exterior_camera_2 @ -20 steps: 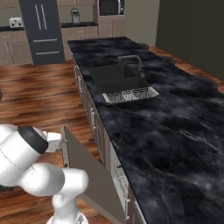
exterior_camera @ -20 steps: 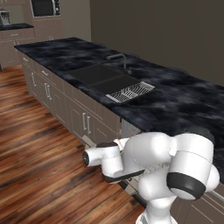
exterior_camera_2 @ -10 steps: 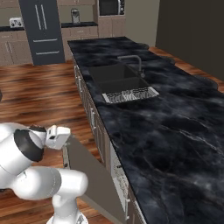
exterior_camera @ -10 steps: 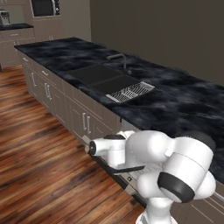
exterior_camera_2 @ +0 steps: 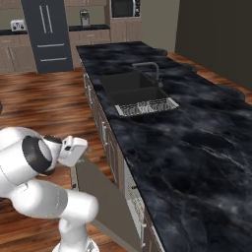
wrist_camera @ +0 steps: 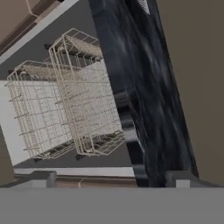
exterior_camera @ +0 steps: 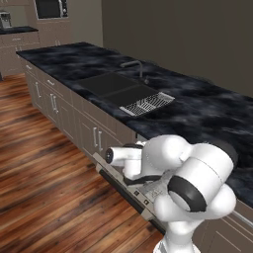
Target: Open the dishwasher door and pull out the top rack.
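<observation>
Hand view is taken up by two wire racks seen from above, and the top rack (wrist_camera: 87, 94) is seen overlapping a second wire basket (wrist_camera: 37, 111) beside it, so their edges are hard to separate. The fingers (wrist_camera: 109, 178) are cut off by the bottom of that view, with only two grey tips (wrist_camera: 41, 178) showing, well apart and holding nothing. The dark countertop (wrist_camera: 144, 87) runs along one side of the racks. In the left base view the dishwasher door (exterior_camera: 123, 190) is largely hidden behind the white arm; its pale top rim with small buttons is made out. In the right base view the door (exterior_camera_2: 106, 202) is seen lowered, slanting out from the cabinets, and the arm is bent with the hand (exterior_camera_2: 73, 150) held just above the door's upper edge. The drying tray (exterior_camera_2: 146, 106) lies at the near end of the sink (exterior_camera_2: 133, 88).
</observation>
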